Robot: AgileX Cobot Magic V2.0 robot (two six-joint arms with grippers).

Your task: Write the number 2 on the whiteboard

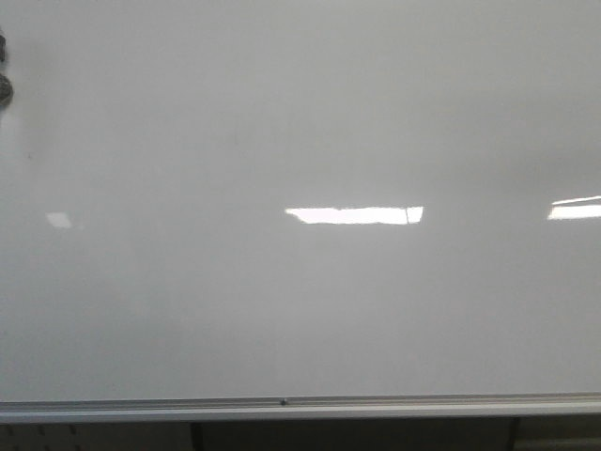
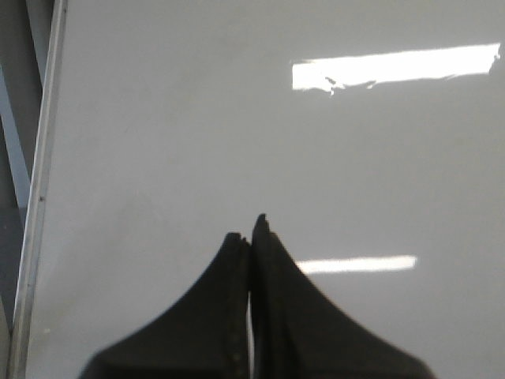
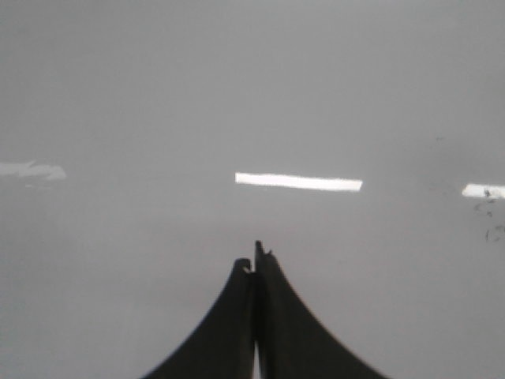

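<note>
The whiteboard (image 1: pixel 300 301) fills the front view, glossy white-grey, with a silver bottom rail (image 1: pixel 300 407). No number 2 shows on it in any view. Neither gripper shows in the front view. In the left wrist view my left gripper (image 2: pixel 251 229) is shut and empty, facing the whiteboard (image 2: pixel 197 142). In the right wrist view my right gripper (image 3: pixel 255 259) is shut and empty, facing the whiteboard (image 3: pixel 252 95). No pen is in view.
Bright light reflections (image 1: pixel 355 215) lie on the board. A dark object (image 1: pixel 4 85) shows at the board's far left edge. The board's metal frame edge (image 2: pixel 43 158) shows in the left wrist view. Faint dark smudges (image 3: pixel 489 213) mark the board in the right wrist view.
</note>
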